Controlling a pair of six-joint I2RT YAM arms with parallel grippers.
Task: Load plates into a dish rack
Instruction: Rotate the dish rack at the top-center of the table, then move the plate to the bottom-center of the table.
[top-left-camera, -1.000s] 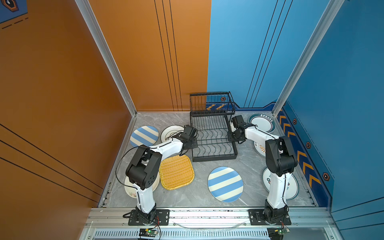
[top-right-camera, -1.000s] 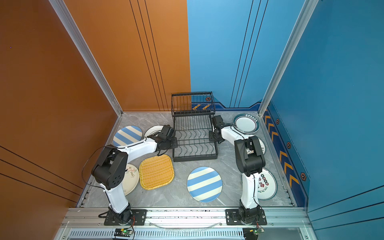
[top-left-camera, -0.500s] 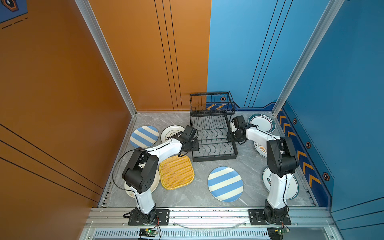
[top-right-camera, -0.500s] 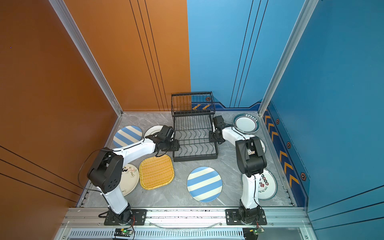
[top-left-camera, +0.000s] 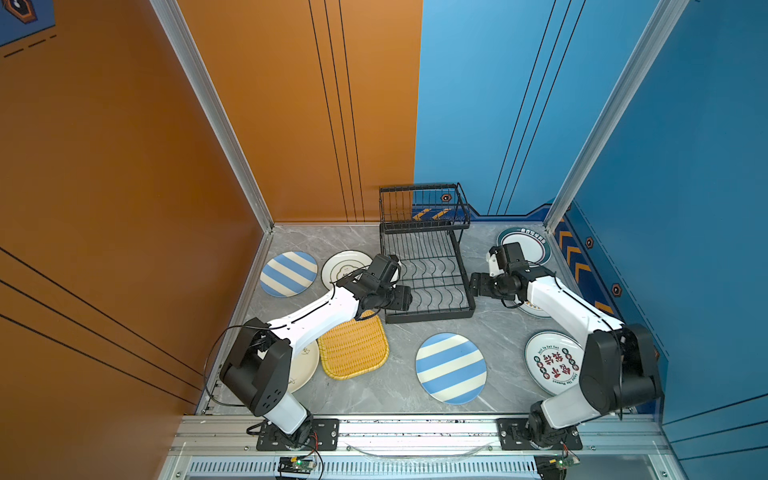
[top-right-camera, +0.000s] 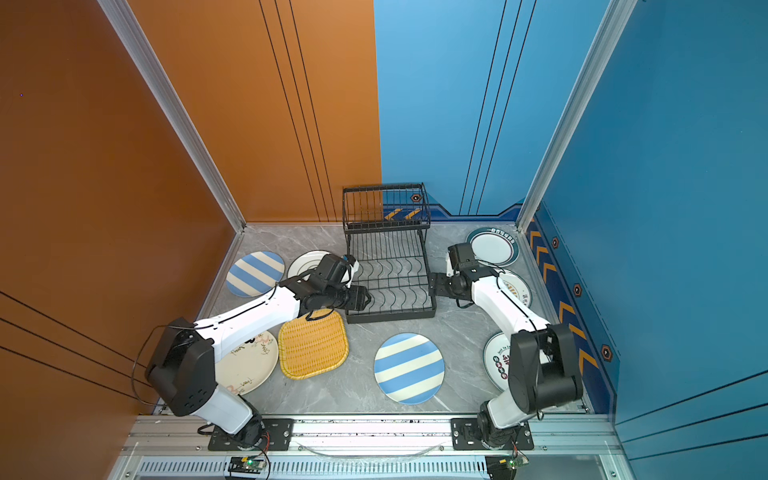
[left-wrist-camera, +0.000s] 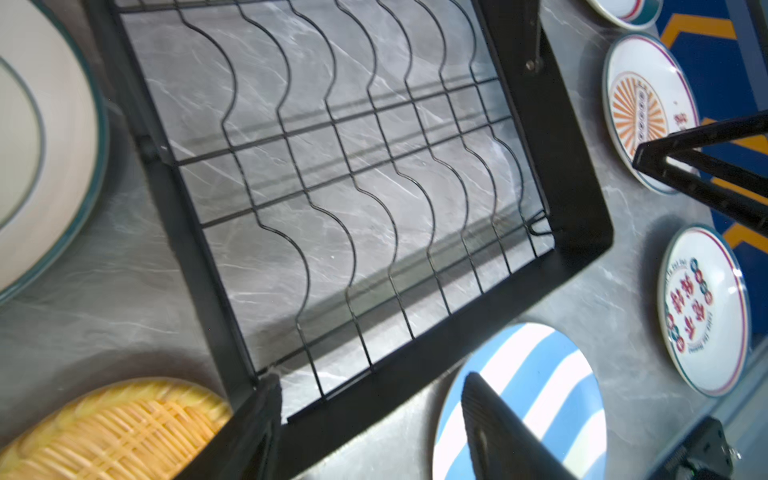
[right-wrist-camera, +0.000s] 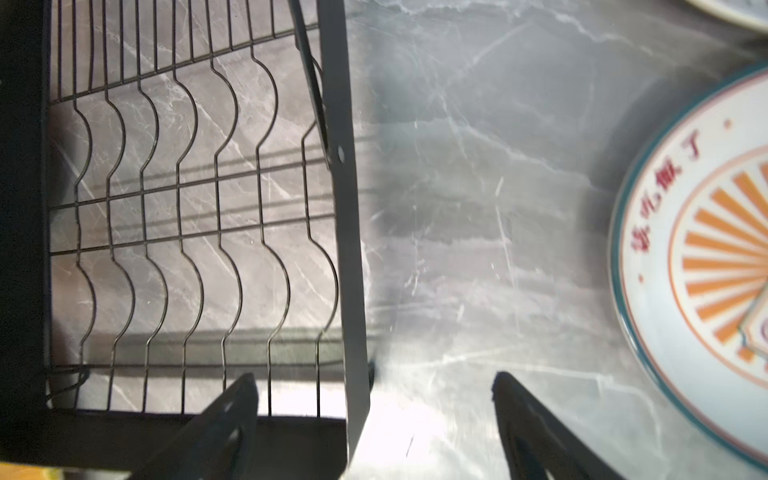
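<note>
Left jaws, shut one second earlier, parted at the front left corner of the dish rack (top-left-camera: 428, 318). Right jaws went from shut to wide apart across the rack's right rail, and that wrist drew slightly outward from the rack. Left arm (top-left-camera: 316, 318) elbow dropped back away from the rack. Right arm (top-left-camera: 573, 307) elbow did likewise, further.

– Any writing to read?
– Red Chinese characters ring the sunburst plate (right-wrist-camera: 665, 208); they look like 该吃饭了.
– And elsewhere?
– The front plate (top-left-camera: 555, 363) bears 4 big red characters and small lettering beginning "Just". The teal-rimmed plate (top-left-camera: 530, 249) has rim characters, too small to read.
</note>
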